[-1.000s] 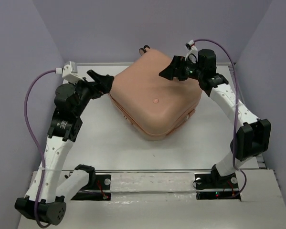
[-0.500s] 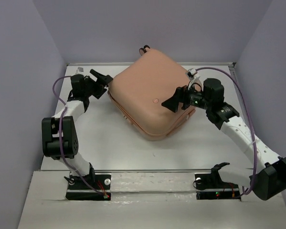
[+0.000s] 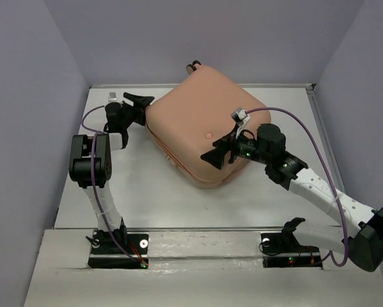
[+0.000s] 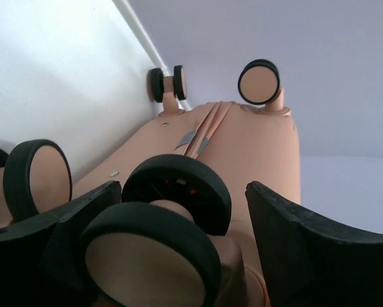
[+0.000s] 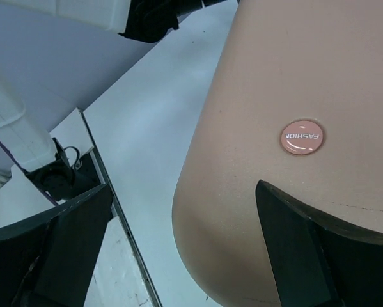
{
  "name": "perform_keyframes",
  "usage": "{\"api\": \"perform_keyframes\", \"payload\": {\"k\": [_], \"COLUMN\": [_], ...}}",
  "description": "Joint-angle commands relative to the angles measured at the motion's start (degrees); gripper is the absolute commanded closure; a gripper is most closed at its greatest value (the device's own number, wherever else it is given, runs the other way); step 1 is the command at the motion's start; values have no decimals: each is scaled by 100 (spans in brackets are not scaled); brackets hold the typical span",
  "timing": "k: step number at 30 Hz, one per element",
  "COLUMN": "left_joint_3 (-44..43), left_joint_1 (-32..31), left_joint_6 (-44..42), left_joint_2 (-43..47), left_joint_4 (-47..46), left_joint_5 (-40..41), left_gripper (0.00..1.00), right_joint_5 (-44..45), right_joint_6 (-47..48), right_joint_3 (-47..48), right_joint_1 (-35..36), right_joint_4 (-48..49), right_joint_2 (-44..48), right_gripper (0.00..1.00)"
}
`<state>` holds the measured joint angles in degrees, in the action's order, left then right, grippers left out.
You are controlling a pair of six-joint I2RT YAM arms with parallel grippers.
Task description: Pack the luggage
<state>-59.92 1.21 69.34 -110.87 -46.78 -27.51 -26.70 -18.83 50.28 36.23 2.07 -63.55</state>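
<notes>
Top external view gives us the small peach-pink hard-shell suitcase [image 3: 191, 115] lying closed and turned cornerwise on the white table [image 3: 146, 192], mid-table toward 12 o'clock, with one black-and-pink wheel [image 3: 193, 64] poking out at its 12 o'clock corner. We see the left gripper [image 3: 143, 107] at the case's 10 o'clock corner, its jaws spread wide either side of a black-rimmed wheel [image 4: 178, 192] in the left wrist view, gripping nothing. We find the right gripper [image 3: 218, 156] over the shell at 5 o'clock from the round pink button [image 5: 302, 137], jaws equally wide and holding nothing.
</notes>
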Motion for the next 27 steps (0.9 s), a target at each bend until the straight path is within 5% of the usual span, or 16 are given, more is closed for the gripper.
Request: {"api": "perform_keyframes", "payload": {"k": [1,4,5,7,12,18,21,27], "left_joint_3": [-55,-177,-274,-458,-1912,-3850,-3888,-2579], "left_joint_1": [-42,-42,-42,-42,-68,-95,-95,45], "left_joint_6": [800,915,906,757,-297,-1036,-1264,-1687], "left_joint_2": [-119,-14,73,459,1426,1384,1550,2200], "left_joint_4": [-1622,-2045,-1976,-1678,605,3461,3869,4090], "left_joint_5": [290,246,237,159,175,61,105,123], "left_gripper": [16,58,81,94,94,94,94,94], "right_joint_5": [244,375,437,621,1017,1325,1587,2115], "right_joint_6": [-77,-86,-77,-77,-200,-305,-323,-499], "right_joint_3": [-343,-493,-563,-616,-783,-801,-783,-1073], "right_joint_1": [209,209,209,209,209,209,209,209], "right_joint_4": [-347,-347,-347,-373,-479,-716,-979,-1419], "right_joint_2": [79,281,334,439,738,1028,1247,1845], "right_gripper": [0,0,0,0,0,0,0,6]}}
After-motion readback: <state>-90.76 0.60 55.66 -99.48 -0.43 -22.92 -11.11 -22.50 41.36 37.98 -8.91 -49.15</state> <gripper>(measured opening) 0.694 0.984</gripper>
